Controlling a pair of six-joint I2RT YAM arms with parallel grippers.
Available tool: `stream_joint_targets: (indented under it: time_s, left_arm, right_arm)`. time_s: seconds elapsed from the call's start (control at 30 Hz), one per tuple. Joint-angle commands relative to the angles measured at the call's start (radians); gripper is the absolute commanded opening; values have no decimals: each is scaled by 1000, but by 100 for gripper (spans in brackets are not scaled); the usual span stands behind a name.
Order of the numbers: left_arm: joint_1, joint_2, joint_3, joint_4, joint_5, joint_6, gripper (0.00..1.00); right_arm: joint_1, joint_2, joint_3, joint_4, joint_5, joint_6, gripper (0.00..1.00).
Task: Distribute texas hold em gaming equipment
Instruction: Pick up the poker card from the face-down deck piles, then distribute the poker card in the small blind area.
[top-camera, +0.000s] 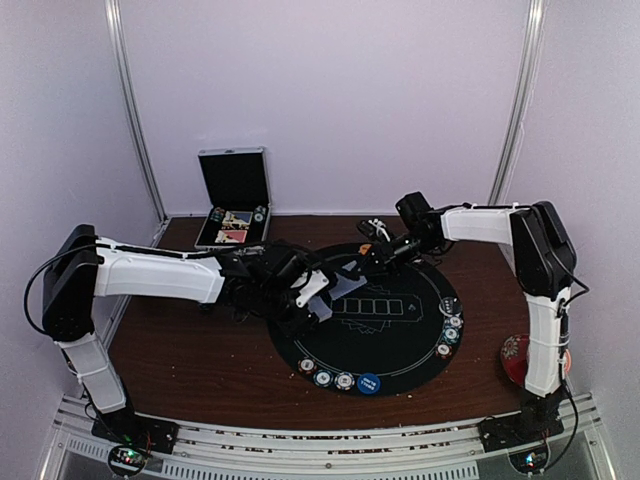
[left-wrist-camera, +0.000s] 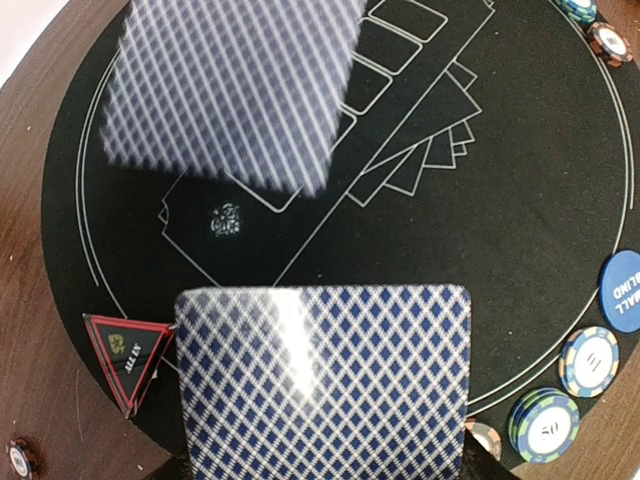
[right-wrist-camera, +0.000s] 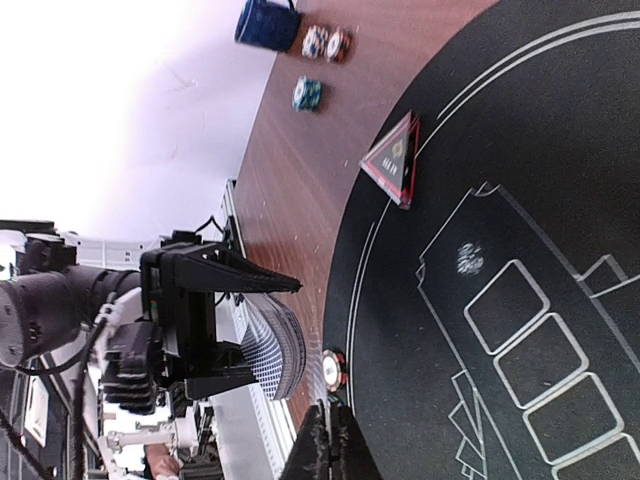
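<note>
1. currently the left gripper (top-camera: 312, 298) is clenched on a deck of playing cards (left-wrist-camera: 320, 385), back pattern up, over the left part of the black round mat (top-camera: 400, 340).
2. one more card (left-wrist-camera: 235, 90) shows blurred beyond the deck, above the mat's printed card boxes; i cannot tell whether it touches the mat.
3. the right gripper (right-wrist-camera: 327, 425) hangs over the far edge of the mat, its fingers pressed together with a card edge-on between them.
4. the red triangle marker (left-wrist-camera: 124, 350) lies at the mat's rim, just beside the deck in the left wrist view.
5. a row of poker chips (top-camera: 323, 378) and the blue button disc (top-camera: 369, 383) line the mat's near edge; more chips (top-camera: 449, 335) sit along its right edge.
6. an open case (top-camera: 235, 185) stands at the far left of the table (top-camera: 190, 360); a red cup and saucer (top-camera: 514, 355) sits at the near right.
</note>
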Motion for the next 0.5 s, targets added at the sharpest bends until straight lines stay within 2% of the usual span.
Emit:
stream_joint_targets:
  time_s: [0.0, 0.47]
  left_arm:
    - [-3, -62, 42, -13, -57, -27, 60]
    - [-3, -135, 43, -87, -150, -71, 60]
  right_arm:
    - [-37, -76, -41, 94, 32, 58, 0]
    - [-46, -84, -77, 190, 98, 120, 0]
